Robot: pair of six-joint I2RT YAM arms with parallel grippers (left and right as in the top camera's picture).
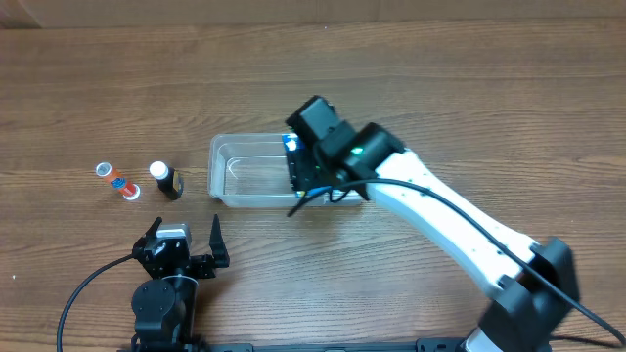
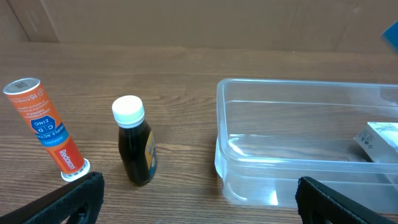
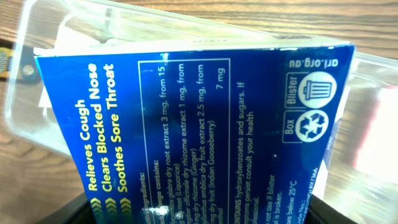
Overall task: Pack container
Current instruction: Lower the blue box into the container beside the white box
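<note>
One clear plastic container (image 1: pixel 245 174), rimmed with rounded corners, sits mid-counter (image 1: pixel 440 88) with its open side up. Its long axis runs left-right in the overhead view. Over its right end, the right claw (image 1: pixel 305 176) is clamped on a blue box (image 3: pixel 199 124). At the near edge, the left claw (image 1: pixel 185 233) is spread apart and holds nothing. Only the left wrist view shows a white box (image 2: pixel 379 140) lying inside the container.

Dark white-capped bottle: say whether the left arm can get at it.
Probably yes. The dark white-capped bottle stands upright just ahead of the open left tool, bare wood between; the orange tube and clear plastic tub sit aside.
</note>
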